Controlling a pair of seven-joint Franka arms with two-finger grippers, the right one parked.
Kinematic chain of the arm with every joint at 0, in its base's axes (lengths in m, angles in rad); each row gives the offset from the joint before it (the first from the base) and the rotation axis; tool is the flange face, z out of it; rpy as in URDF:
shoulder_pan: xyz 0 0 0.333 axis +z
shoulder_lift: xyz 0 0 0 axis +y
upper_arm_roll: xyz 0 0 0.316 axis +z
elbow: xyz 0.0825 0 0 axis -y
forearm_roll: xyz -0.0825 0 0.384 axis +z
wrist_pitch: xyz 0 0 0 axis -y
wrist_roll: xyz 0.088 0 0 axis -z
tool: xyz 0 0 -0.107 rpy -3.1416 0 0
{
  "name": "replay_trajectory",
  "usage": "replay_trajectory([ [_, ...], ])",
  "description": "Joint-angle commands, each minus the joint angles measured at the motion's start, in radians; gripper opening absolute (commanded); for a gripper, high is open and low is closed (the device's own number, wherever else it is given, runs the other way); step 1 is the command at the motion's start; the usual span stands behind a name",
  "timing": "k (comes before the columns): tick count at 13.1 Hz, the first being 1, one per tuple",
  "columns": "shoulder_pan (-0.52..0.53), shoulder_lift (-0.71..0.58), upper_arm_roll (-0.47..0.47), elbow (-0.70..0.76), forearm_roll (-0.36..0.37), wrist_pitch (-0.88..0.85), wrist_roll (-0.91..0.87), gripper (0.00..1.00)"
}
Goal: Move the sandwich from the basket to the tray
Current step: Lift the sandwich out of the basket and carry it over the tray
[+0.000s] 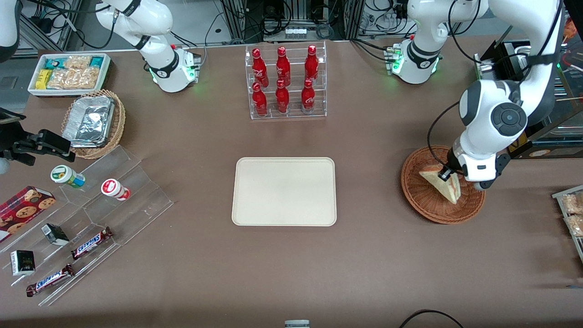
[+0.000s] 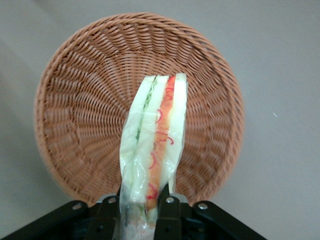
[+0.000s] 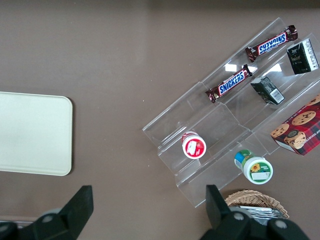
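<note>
My gripper pinches the wrapped sandwich over the basket. Bare table lies between the basket's rim and the tray; the bottle rack stands farther from the camera.

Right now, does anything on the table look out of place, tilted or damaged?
Nothing looks spilled or damaged. The gripper is shut on the wrapped triangular white-bread sandwich over the round reddish-brown wicker basket, so the wedge stands on edge. The flat cream rectangular tray lies square, nothing on it.
</note>
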State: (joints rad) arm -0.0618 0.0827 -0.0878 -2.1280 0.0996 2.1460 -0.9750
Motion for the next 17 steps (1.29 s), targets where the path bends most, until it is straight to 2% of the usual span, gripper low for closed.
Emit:
replay_trajectory([
  [1, -0.140, -0.032, 0.000, 0.155, 0.034, -0.217, -0.036, 0.00],
  [5, -0.389, -0.032, -0.003, 0.238, 0.038, -0.255, -0.036, 0.00],
  [10, -0.581, 0.101, -0.003, 0.252, 0.086, -0.083, -0.031, 0.00],
  [12, -0.616, 0.193, -0.003, 0.267, 0.129, -0.014, -0.039, 0.00],
  [15, -0.644, 0.349, -0.001, 0.374, 0.137, 0.032, -0.037, 0.00],
  [17, -0.647, 0.442, -0.001, 0.445, 0.190, 0.037, -0.051, 0.00],
])
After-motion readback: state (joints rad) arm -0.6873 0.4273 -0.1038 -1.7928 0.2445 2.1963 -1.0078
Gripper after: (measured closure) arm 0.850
